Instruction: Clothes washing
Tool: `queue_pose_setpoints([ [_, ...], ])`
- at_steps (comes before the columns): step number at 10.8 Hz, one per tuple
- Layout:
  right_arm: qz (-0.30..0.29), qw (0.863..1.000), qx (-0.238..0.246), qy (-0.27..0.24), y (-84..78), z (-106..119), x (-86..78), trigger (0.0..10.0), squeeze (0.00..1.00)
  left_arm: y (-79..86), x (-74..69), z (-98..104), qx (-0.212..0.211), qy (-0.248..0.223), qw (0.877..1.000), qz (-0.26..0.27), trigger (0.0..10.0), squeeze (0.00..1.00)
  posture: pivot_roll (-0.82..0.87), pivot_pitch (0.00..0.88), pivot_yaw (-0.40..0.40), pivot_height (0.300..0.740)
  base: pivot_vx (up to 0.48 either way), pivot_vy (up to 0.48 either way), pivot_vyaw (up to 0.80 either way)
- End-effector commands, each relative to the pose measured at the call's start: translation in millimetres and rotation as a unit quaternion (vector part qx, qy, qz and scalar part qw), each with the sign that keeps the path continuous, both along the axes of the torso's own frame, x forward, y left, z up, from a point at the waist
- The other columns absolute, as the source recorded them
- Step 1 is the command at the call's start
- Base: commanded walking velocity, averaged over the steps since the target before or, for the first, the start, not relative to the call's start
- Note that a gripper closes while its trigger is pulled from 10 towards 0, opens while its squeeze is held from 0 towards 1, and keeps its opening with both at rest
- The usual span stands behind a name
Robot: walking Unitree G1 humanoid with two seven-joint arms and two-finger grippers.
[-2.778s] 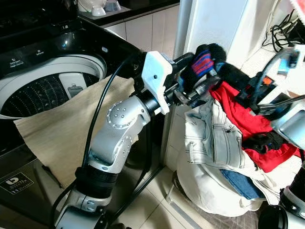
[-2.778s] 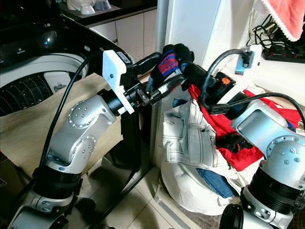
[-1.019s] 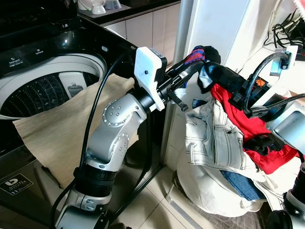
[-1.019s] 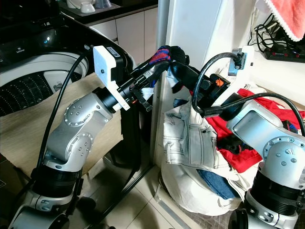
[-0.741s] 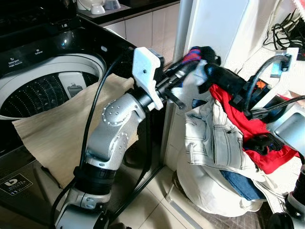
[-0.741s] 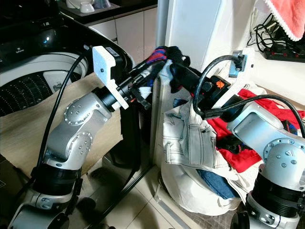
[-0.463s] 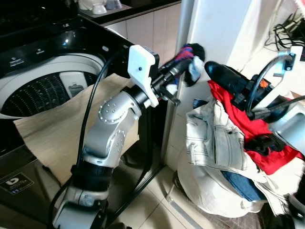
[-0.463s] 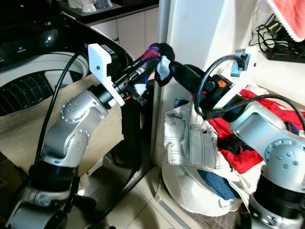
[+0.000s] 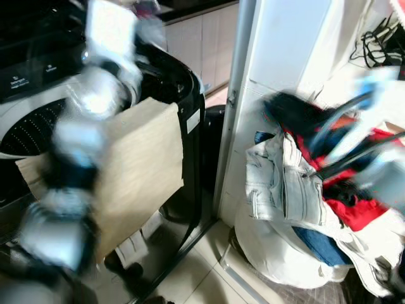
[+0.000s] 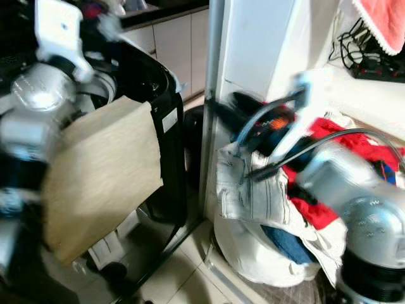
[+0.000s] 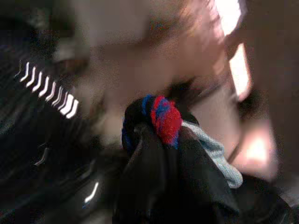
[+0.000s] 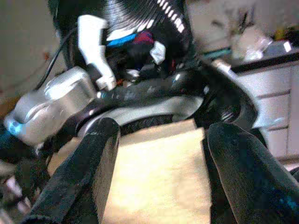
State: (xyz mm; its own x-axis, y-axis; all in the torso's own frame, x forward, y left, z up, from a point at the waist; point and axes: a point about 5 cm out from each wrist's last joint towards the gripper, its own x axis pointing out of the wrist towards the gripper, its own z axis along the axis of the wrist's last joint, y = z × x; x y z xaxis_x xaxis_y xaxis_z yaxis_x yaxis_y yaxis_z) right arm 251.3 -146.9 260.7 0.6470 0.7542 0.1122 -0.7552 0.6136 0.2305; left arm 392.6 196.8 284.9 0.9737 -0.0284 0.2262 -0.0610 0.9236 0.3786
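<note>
Left wrist view: left gripper's fingers [image 11: 163,186] clamp striped sock [image 11: 161,116]; right fingers [image 12: 100,168] spread wide.

Silver rounded left arm [image 10: 38,95] carries a white rectangular camera mount [image 10: 60,28]. Silver right arm [image 10: 361,196] trails black cables [image 10: 316,152]. Right gripper's fingers [image 12: 252,177] are long, black, rounded.

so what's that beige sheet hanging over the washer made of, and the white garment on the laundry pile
The beige sheet looks like a coarse woven cloth, maybe linen or burlap: matte, with a faint ribbed grain, hanging fairly flat and stiff. The white garment looks like denim, probably jeans or a jacket: thick folds with dark contrast stitching along the seams. Motion blur leaves both uncertain.
</note>
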Motion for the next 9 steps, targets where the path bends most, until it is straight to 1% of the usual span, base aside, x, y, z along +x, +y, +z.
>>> queue_pose_setpoints([
  [1, 0.000, 1.000, -0.017, -0.012, 8.1, -0.2, 0.6, 10.0, 0.00, 14.3, 10.3, -32.7, 0.011, 0.090, 0.995, 0.053, 10.0, 0.00, -0.09, 0.000, 0.020, 0.740, 0.000, 0.000, 0.00],
  [2, 0.006, 1.000, -0.022, -0.014, 12.5, -1.8, 0.3, 10.0, 0.00, 20.3, 13.1, -42.0, 0.008, 0.113, 0.991, 0.067, 10.0, 0.00, -0.09, 0.000, 0.020, 0.740, 0.000, 0.000, 0.00],
  [3, 0.024, 0.999, -0.035, -0.012, 24.2, -6.3, -3.1, 10.0, 0.00, 29.4, 14.9, -62.5, 0.015, 0.170, 0.981, 0.090, 10.0, 1.00, -0.10, 0.000, 0.024, 0.740, 0.000, 0.000, 0.00],
  [4, 0.032, 0.998, -0.045, -0.011, 28.9, -8.9, -5.1, 10.0, 0.00, 33.7, 14.7, -68.2, 0.021, 0.186, 0.977, 0.104, 10.0, 1.00, -0.10, 0.000, 0.025, 0.740, 0.000, 0.000, 0.00],
  [6, 0.037, 0.998, -0.055, -0.010, 32.5, -12.4, -7.4, 10.0, 0.00, 37.7, 14.9, -69.0, 0.021, 0.192, 0.974, 0.118, 10.0, 1.00, -0.11, 0.000, 0.034, 0.740, 0.000, 0.000, 0.00],
  [9, 0.032, 0.997, -0.064, -0.009, 34.5, -18.6, -9.8, 10.0, 0.00, 42.2, 18.0, -61.2, -0.006, 0.181, 0.975, 0.130, 10.0, 1.00, -0.11, 0.000, 0.038, 0.740, 0.000, 0.000, 0.00],
])
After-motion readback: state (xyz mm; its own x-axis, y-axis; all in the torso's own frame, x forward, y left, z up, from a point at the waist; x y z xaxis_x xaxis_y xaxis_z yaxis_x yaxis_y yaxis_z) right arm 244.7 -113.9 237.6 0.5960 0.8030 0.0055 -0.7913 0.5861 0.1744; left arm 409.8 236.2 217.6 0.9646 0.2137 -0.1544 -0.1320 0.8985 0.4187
